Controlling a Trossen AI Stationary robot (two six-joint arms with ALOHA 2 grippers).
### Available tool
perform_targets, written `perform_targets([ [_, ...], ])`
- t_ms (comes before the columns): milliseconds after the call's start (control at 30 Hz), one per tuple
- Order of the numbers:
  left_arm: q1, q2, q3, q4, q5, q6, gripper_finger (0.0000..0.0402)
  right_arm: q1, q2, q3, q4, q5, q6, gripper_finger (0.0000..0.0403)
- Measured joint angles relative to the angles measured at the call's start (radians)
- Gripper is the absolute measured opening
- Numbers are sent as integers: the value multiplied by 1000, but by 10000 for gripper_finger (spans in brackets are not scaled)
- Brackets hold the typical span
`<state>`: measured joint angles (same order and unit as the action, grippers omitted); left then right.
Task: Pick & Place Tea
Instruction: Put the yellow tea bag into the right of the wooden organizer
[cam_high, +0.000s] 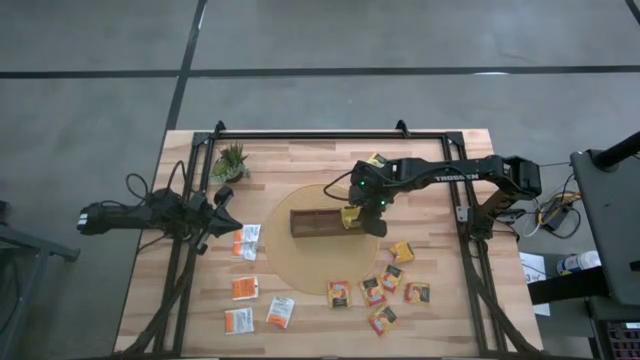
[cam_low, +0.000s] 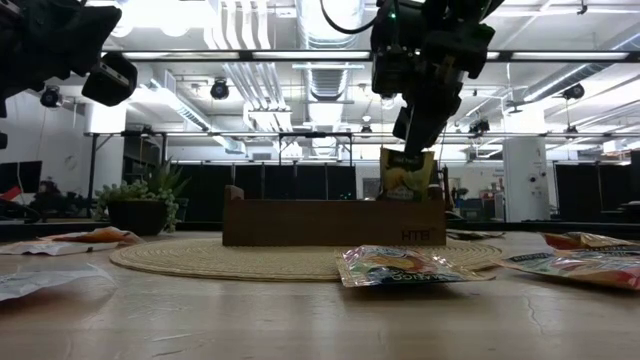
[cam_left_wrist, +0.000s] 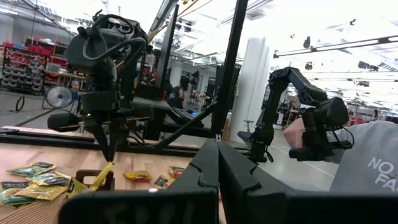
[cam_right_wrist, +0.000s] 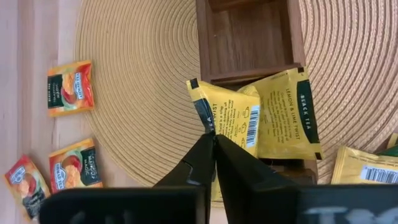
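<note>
- Pinched nearly shut, the jaws of my right gripper (cam_right_wrist: 214, 142) clamp the corner of a yellow lemon tea sachet (cam_right_wrist: 227, 118), holding it over the right end compartment of the wooden tray (cam_high: 320, 222).
- From the low view, that sachet (cam_low: 406, 176) hangs upright from my right gripper (cam_low: 412, 140), its lower edge dipping behind the tray's wall (cam_low: 330, 222).
- A second yellow sachet (cam_right_wrist: 287, 112) lies tilted against the tray's end, just beside the one I hold; whether the two touch I cannot tell.
- My tray sits on a round woven mat (cam_high: 300, 262) in the middle of the tabletop (cam_high: 440, 320).
- Orange-brown sachets (cam_high: 372, 291) are scattered on the tabletop near the mat's right front edge; white-and-orange sachets (cam_high: 246, 290) lie spread to its left.
- My left gripper (cam_high: 222, 197) waits at the tabletop's left side, jaws clenched together and gripping nothing, near a small potted plant (cam_high: 231, 160).
- In my left wrist view a person's sleeve (cam_left_wrist: 367, 174) shows beyond the tabletop.
</note>
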<state>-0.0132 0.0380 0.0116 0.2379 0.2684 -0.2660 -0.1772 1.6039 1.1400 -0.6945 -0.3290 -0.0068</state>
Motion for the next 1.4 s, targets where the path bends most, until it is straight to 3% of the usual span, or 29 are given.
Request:
perform_targets([
  [400, 0, 0, 0, 0, 0, 0, 0, -1, -4, 1, -6, 20, -39, 77],
  [567, 0, 0, 0, 0, 0, 0, 0, -1, -10, 52, -88, 21, -133, 98],
  [733, 0, 0, 0, 0, 0, 0, 0, 23, -11, 90, -116, 18, -121, 108],
  [1033, 0, 0, 0, 0, 0, 0, 0, 130, -6, 67, -91, 7, -160, 99],
  [1267, 0, 0, 0, 0, 0, 0, 0, 146, 36, 18, -46, 19, -164, 84],
  [1400, 0, 0, 0, 0, 0, 0, 0, 140, 65, 11, -47, 136, -184, 76],
])
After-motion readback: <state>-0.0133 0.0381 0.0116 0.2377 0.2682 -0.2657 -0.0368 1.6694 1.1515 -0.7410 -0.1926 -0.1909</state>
